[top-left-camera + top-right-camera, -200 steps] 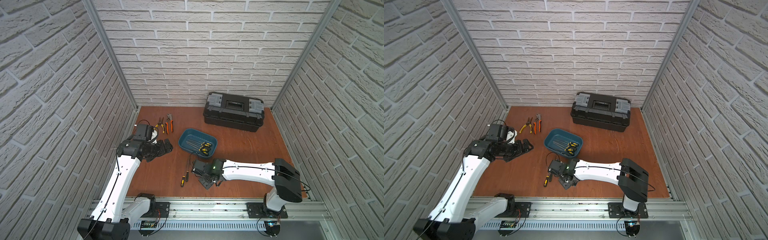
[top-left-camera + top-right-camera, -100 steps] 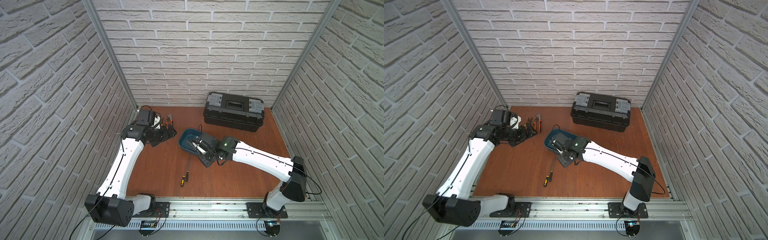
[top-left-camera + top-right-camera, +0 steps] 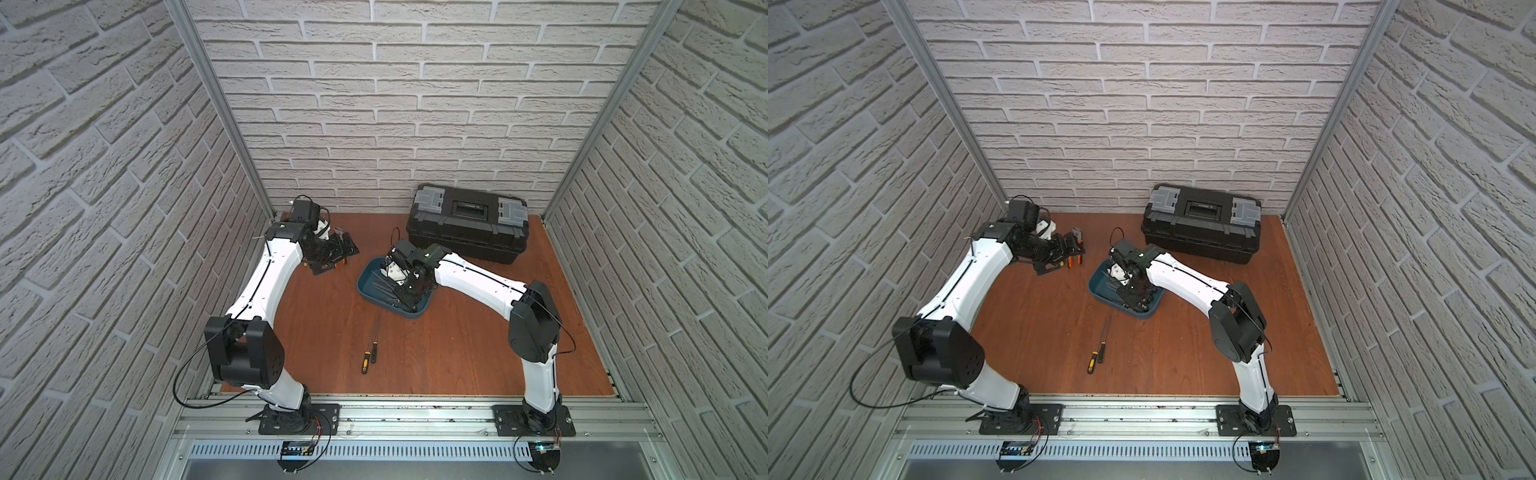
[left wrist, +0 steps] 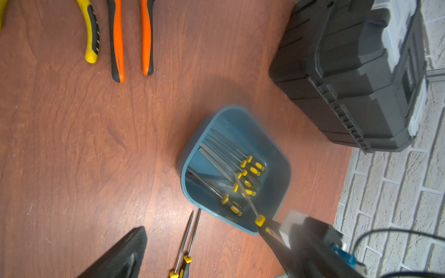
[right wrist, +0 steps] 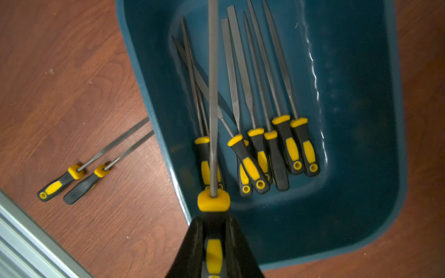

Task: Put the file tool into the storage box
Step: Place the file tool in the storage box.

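Teal box (image 3: 368,291) at frame centre is now reached: the file (image 5: 213,96) is held above it, handle clenched by the right gripper (image 5: 213,222); only release is judged outstanding.

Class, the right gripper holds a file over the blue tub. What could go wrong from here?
1. The file is held by its handle in the right gripper, close to the rim of the tub; released here, it may catch the rim and tip out.
2. Its shaft crosses the files already inside; lowering it could jab or scatter them.
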Motion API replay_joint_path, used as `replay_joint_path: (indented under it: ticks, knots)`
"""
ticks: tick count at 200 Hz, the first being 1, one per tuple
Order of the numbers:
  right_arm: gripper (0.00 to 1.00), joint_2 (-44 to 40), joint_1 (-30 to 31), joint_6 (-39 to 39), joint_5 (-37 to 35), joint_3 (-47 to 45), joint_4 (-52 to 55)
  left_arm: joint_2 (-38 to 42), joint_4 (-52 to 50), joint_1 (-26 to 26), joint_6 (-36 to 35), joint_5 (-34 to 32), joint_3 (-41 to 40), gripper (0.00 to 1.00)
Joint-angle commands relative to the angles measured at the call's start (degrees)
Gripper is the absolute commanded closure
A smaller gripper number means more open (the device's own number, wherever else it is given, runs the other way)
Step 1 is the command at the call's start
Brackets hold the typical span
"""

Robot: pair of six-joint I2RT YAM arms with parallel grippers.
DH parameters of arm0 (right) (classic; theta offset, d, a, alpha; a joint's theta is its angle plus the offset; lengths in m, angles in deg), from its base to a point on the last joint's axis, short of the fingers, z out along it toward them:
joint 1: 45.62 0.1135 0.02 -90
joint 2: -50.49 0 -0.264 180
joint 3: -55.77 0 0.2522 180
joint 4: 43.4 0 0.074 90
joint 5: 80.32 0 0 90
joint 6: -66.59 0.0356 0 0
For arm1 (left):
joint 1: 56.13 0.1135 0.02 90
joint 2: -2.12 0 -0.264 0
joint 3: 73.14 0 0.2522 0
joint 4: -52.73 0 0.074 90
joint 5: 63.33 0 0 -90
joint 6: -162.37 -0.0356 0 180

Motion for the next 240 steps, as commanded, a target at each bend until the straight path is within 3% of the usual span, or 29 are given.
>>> replay_joint_path:
  ticks: [1,65,76,89,98,131,179,240]
  knots:
    - [0.89,2.73,-0.63,-4.56,1.99,2.94,-0.19,-0.66,0.09,0.31,-0.99,0.42,2.03,0.02]
    - [0.85,8.25,-0.71,-8.26,4.75,5.87,2.14,-3.61,-0.69,0.22,-1.23,0.32,3.55,0.02]
    - [0.78,8.28,-0.71,-8.23,5.33,5.63,2.45,-3.92,-0.69,0.23,-1.23,0.30,3.81,0.02]
    - [0.58,8.20,-0.67,-7.57,4.58,5.25,2.72,-4.22,-0.69,0.22,-1.23,0.28,3.98,0.02]
    - [0.50,7.64,-0.71,-6.91,3.91,4.55,2.23,-4.39,-0.84,0.16,-1.29,0.32,3.98,0.02]
    - [0.39,3.80,-0.71,-2.39,-0.72,2.87,-0.80,-3.58,-1.77,0.05,-2.31,-0.53,3.40,0.02]
    - [0.37,-6.76,-0.68,12.87,-7.77,-3.33,-7.17,1.02,-3.76,-1.00,-4.70,-2.98,-1.31,0.02]
    - [0.39,-21.38,3.90,44.80,-12.04,-21.49,-12.50,13.02,-3.27,-3.63,-2.72,-4.50,-14.98,0.02]
